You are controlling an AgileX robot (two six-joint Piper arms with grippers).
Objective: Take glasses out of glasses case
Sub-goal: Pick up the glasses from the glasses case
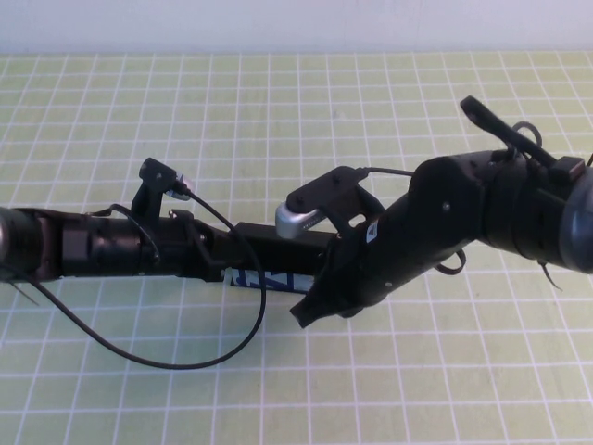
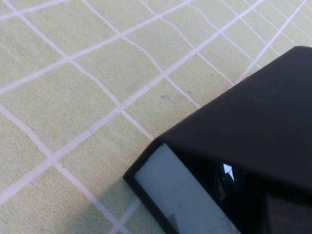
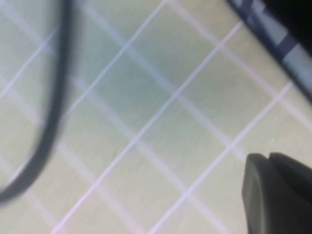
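A: What fills the view from above?

B: The green gridded mat (image 1: pixel 278 111), and the two arms meeting at its middle. Between them lies the glasses case (image 1: pixel 269 248), its white printed front facing the near side, mostly covered by the arms.

A: And the grippers?

B: The right gripper (image 1: pixel 310 311) hangs just off the case's near right corner, clenched on nothing. Its wrist view shows only mat, a black cable, the tip of a finger (image 3: pixel 273 195) and an edge of the case. The left gripper (image 1: pixel 218 260) is at the case's left end; I cannot tell how its fingers stand.

A: The glasses?

B: Inside, I judge. The left wrist view shows the black lid raised over a dark interior with one small glint.

A: So which step?

B: Getting the case open and steady. Next, the right gripper needs to open, reach in under the lid and take the frame.
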